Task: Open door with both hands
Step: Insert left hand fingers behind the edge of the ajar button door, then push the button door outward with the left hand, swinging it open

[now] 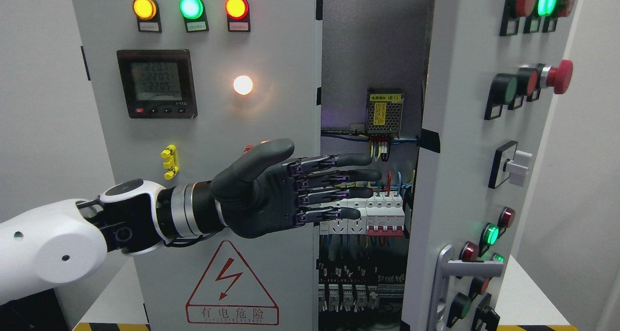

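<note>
Your left robot hand (310,190) reaches flat, fingers extended and empty, toward the grey metal right door (460,151) (already ajar), likely to push it wider.

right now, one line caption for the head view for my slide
Left hand, fingers extended, reaches into the gap between the closed left door and the swung-open right door, exposing breakers.

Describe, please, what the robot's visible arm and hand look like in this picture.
The left arm has a glossy white shell with small dark dots and a black joint section. A ribbed silver cuff forms the wrist. The left hand is dark grey, rubbery on palm and thumb, with black segmented mechanical fingers showing small purple glints. The right arm is not visible.
</note>
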